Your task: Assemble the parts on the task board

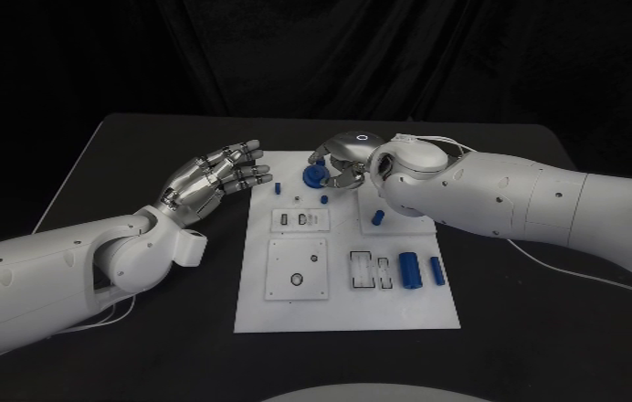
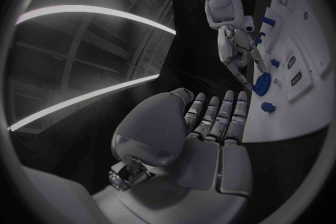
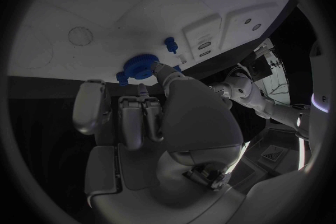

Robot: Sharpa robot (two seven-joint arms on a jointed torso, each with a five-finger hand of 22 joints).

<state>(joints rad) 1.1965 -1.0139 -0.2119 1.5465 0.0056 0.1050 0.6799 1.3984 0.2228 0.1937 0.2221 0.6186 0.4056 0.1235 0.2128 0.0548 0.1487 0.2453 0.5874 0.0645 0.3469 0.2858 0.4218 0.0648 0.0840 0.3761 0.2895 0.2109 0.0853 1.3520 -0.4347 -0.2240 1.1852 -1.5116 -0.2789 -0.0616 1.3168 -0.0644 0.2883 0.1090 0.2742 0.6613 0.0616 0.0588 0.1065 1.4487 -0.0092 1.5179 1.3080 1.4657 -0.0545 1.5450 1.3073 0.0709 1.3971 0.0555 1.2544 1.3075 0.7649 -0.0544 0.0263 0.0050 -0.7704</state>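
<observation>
The white task board [image 1: 349, 306] lies in the middle of the black table. A blue round part [image 1: 313, 175] sits near the middle of the board's far edge. My right hand [image 1: 340, 160] hangs over it, and its fingertips pinch the part's rim. The same part [image 3: 140, 65] appears just ahead of the right hand's fingers [image 3: 164, 74], with the other fingers curled short of it. My left hand [image 1: 217, 178] hovers open beside the board's far left edge, fingers spread and holding nothing. From the left wrist, my right hand [image 2: 238, 47] points down at the round part [image 2: 262, 84].
Small blue pegs [image 1: 278, 187] [image 1: 324, 199] [image 1: 378, 216] stand on the far half of the board. Two blue cylinders [image 1: 410, 269] [image 1: 436, 270] lie at its right side, next to slotted recesses [image 1: 369, 270]. A cable [image 1: 560, 265] trails on the table at the right.
</observation>
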